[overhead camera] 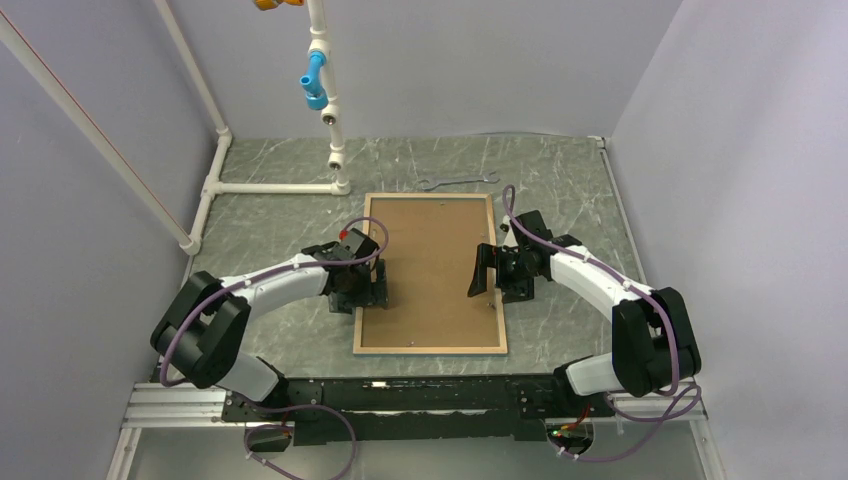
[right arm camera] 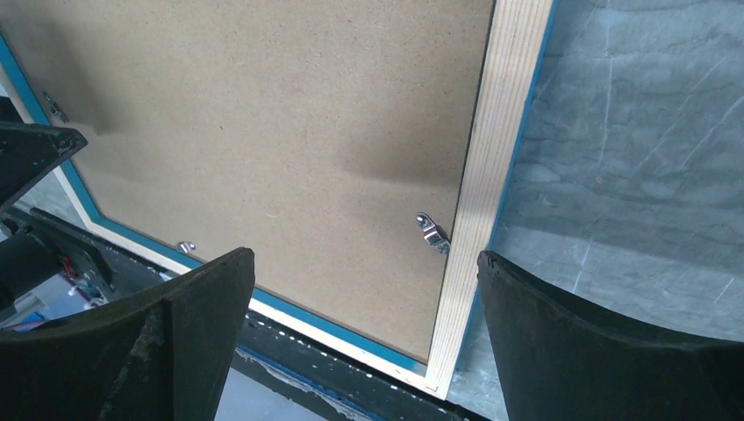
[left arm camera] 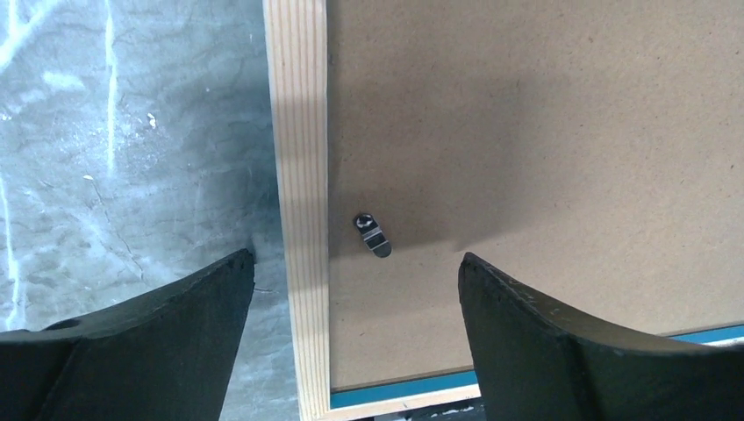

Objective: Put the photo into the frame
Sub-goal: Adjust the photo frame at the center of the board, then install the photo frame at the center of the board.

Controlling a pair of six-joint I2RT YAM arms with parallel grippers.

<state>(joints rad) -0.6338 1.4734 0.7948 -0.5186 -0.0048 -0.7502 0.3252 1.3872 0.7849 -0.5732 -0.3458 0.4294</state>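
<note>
The frame [overhead camera: 428, 348] lies face down in the middle of the table, its pale tan wood back up. The brown backing board [overhead camera: 430, 270] sits inside it. The photo is hidden. My left gripper [overhead camera: 368, 292] is open over the frame's left rail [left arm camera: 303, 175], one finger [left arm camera: 175, 307] over the table and the other over the board. A small metal turn clip [left arm camera: 373, 235] lies just ahead of it. My right gripper [overhead camera: 484, 272] is open over the frame's right rail [right arm camera: 491, 167], with another clip [right arm camera: 432, 233] by that rail. Both grippers are empty.
A metal wrench [overhead camera: 455, 182] lies on the table behind the frame. A white pipe stand [overhead camera: 335, 150] with a blue fitting rises at the back left. Grey walls enclose the table. The black base rail [overhead camera: 420, 395] runs along the near edge.
</note>
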